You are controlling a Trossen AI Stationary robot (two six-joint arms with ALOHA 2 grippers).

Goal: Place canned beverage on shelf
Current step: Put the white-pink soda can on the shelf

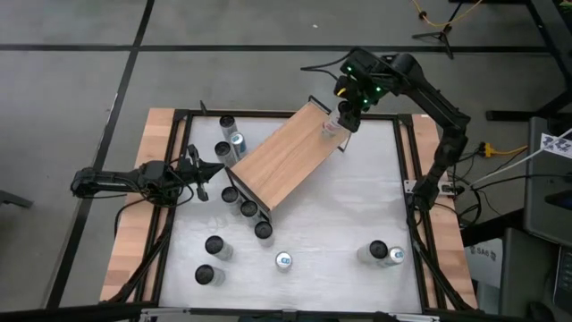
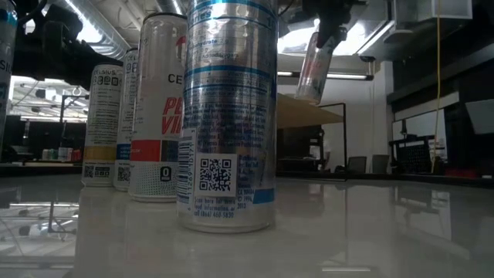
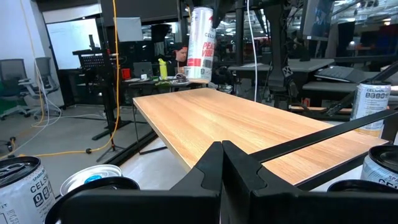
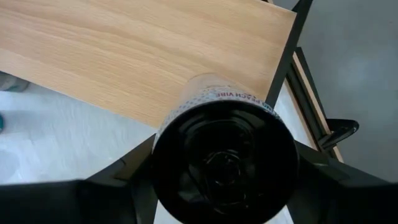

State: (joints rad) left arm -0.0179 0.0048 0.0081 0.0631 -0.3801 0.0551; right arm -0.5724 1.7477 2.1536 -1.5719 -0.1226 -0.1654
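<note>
The shelf (image 1: 286, 159) is a long light-brown wooden board with black frame ends, lying slantwise across the far half of the white table; it also shows in the left wrist view (image 3: 249, 127). My right gripper (image 1: 346, 109) is shut on a white and red can (image 1: 332, 127) over the shelf's far right end. The can also shows in the low view (image 2: 315, 66) and the left wrist view (image 3: 200, 43). My left gripper (image 1: 210, 170) is shut and empty, well above the table by the shelf's near left end (image 3: 222, 163). My right gripper pinches the can's sides just below its top rim (image 4: 168, 134) between its two fingers (image 4: 124, 171), one on each side. The fingers come from above, pointing down. The can hangs slightly tilted below them, its bottom (image 3: 199, 78) at the board's far end; whether it touches, I cannot tell.
Several cans stand on the table: some by the shelf's left end (image 1: 231, 143), a row along its near end (image 1: 248, 208), others near the front (image 1: 284, 260) and front right (image 1: 386, 254). One can (image 2: 228, 116) fills the low view. Black frame rails edge the table.
</note>
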